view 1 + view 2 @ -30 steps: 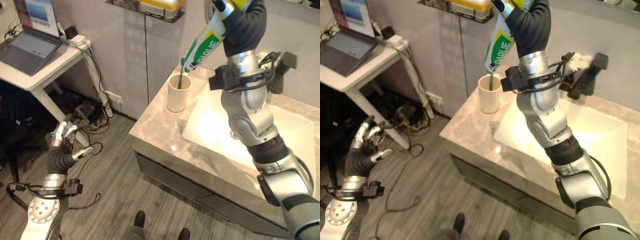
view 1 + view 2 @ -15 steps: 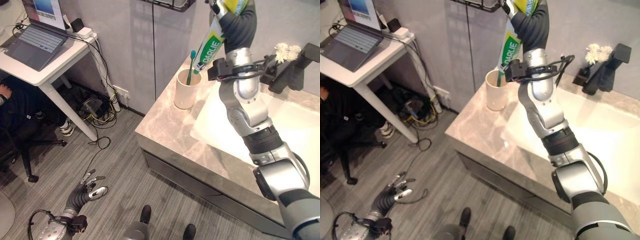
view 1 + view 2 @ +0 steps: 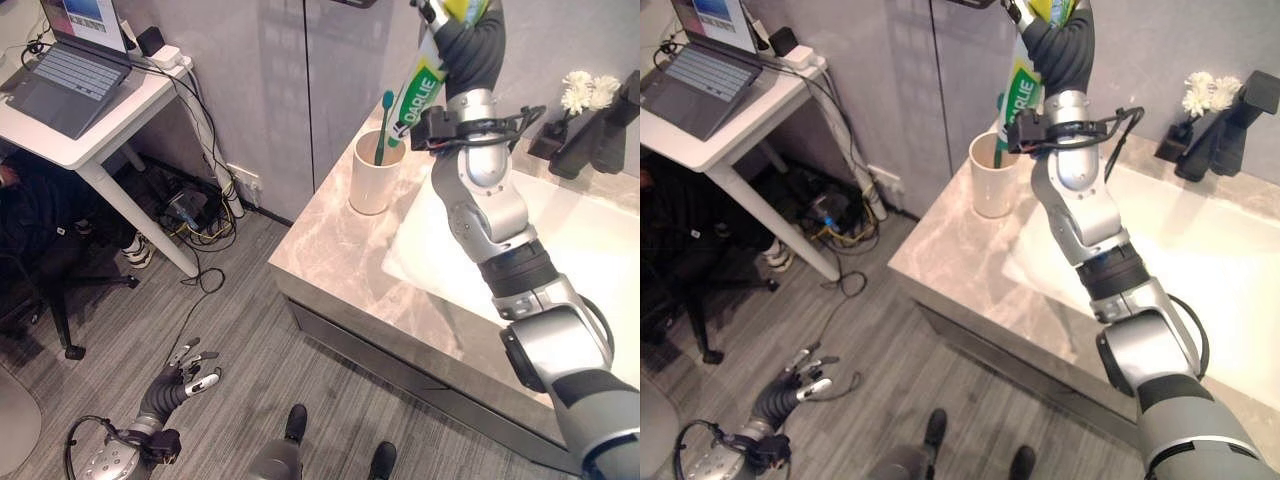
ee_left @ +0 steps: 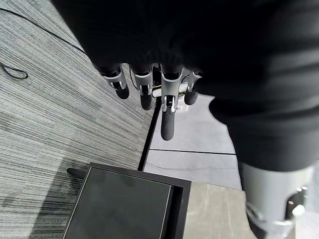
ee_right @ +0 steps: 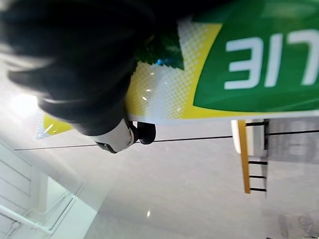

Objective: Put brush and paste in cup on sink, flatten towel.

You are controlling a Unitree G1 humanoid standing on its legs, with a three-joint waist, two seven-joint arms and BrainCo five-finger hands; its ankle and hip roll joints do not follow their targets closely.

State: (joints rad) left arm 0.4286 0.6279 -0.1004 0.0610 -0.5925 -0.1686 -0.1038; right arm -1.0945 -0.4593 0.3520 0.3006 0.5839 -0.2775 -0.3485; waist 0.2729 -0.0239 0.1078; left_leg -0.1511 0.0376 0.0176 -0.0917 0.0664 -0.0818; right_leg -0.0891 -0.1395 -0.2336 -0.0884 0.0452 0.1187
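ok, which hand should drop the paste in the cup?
Right. The right hand already grips the toothpaste tube, its lower end just above the cup, where the toothbrush stands. The left hand hangs open near the floor, far from the sink counter.

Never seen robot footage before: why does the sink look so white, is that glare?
Yes: in the left eye view light glares off the sink basin beside the cup; the right eye view shows the same patch; the right wrist view has a bright spot beyond the toothpaste tube in the right hand.
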